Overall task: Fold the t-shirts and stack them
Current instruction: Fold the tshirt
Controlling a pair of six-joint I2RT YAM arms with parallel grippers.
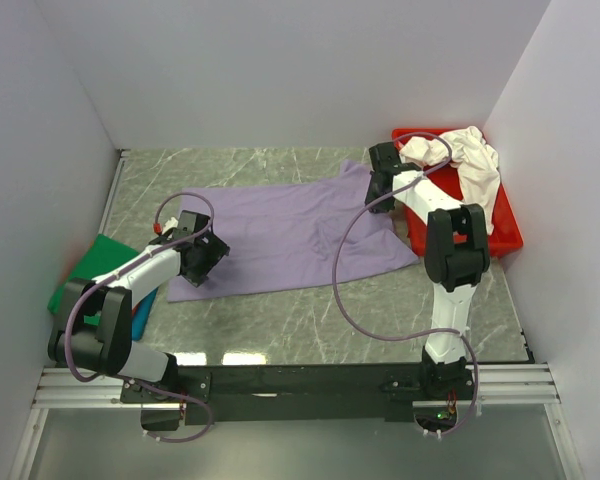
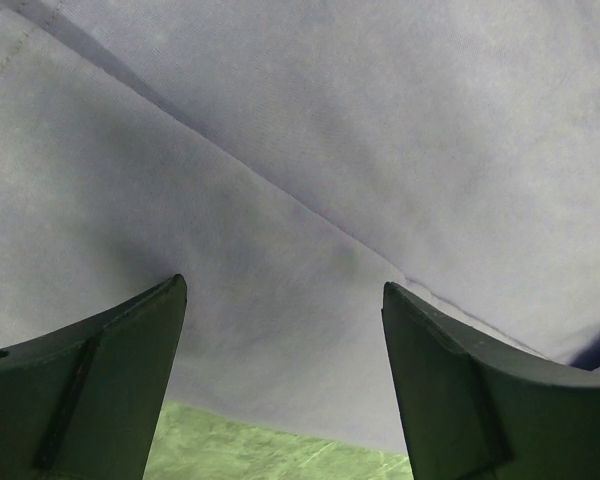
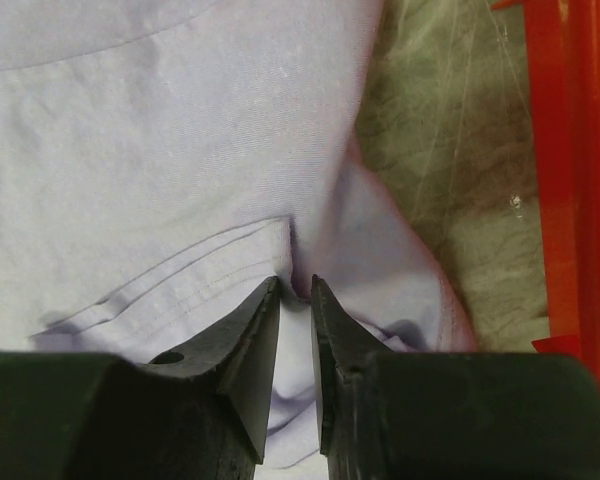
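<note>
The left gripper (image 2: 283,295) hangs wide apart over the lavender t-shirt (image 1: 280,225). The right gripper (image 3: 295,288), nearly together, pinches its fold

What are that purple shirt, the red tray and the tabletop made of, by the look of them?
The lavender shirt looks like soft matte cloth: it wrinkles and shows stitched hems. The red tray seems rigid plastic, with straight walls. The tabletop looks like veined stone, or a print of it.
</note>
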